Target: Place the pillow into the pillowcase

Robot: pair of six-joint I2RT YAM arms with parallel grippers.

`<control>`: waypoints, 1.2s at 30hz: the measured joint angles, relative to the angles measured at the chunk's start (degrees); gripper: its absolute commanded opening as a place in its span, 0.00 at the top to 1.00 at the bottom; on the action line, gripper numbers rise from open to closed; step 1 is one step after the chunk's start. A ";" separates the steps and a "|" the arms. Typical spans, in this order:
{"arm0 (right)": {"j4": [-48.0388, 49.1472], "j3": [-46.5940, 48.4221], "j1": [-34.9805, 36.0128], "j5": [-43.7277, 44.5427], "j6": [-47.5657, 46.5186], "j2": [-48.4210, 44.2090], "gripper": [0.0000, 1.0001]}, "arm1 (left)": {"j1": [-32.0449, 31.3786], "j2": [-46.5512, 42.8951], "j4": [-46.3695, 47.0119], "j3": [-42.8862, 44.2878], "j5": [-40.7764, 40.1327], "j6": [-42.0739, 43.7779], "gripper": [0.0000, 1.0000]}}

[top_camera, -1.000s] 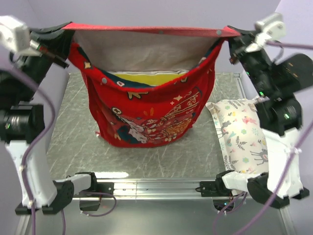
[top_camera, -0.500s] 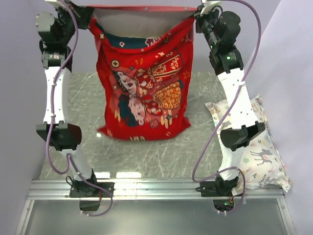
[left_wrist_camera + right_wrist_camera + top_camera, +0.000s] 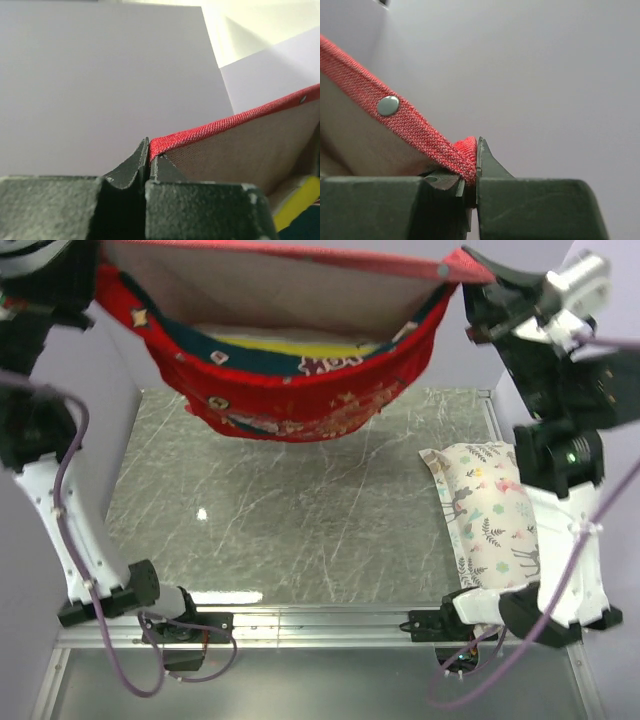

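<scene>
The red pillowcase (image 3: 290,400) hangs in the air between both grippers, mouth up and open, its bottom off the table. The pillow (image 3: 290,342) lies inside it; only its white body and yellow strip show through the mouth. My left gripper (image 3: 88,248) is shut on the left corner of the red hem (image 3: 210,129). My right gripper (image 3: 470,265) is shut on the right corner of the hem (image 3: 420,132), next to a metal snap (image 3: 388,105). The yellow strip also shows at the lower right of the left wrist view (image 3: 300,200).
A white floral animal-print pillow (image 3: 495,520) lies at the table's right edge, under the right arm. The grey marbled table (image 3: 290,530) lies below the hanging case. Purple walls stand behind and at the sides.
Both arms have swung the case up and down; its bottom hung clear of the table before and still does, now closer to the camera, mouth spread wide.
</scene>
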 measured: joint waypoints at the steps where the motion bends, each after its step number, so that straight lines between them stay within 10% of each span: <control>1: 0.00 -1.14 -0.02 -1.16 0.13 -1.62 1.00 | 2.12 -1.57 1.55 -0.15 0.94 -0.74 1.00; 13: -3.30 3.54 -0.81 -6.71 4.02 -0.70 1.00 | 16.09 -2.03 6.97 10.75 1.84 -7.43 0.99; 22: -1.81 -19.47 -0.81 -0.26 -1.01 -2.78 1.00 | -2.12 7.34 -4.92 -0.28 5.01 7.89 0.99; 30: -8.07 -31.19 -3.76 17.77 -8.66 15.04 1.00 | -17.00 45.18 -31.89 9.07 -7.21 22.58 0.98; 32: -13.46 -29.70 -6.16 20.55 -9.44 20.90 0.97 | -19.87 51.17 -36.24 9.14 -10.82 26.10 0.57; 34: -21.09 -24.63 -9.20 25.53 -10.21 26.86 0.67 | -21.40 53.83 -39.06 8.85 -17.03 30.82 0.01; 36: -29.73 -17.11 -12.61 30.67 -9.81 32.04 0.27 | -21.07 53.94 -41.77 8.04 -22.40 33.79 0.01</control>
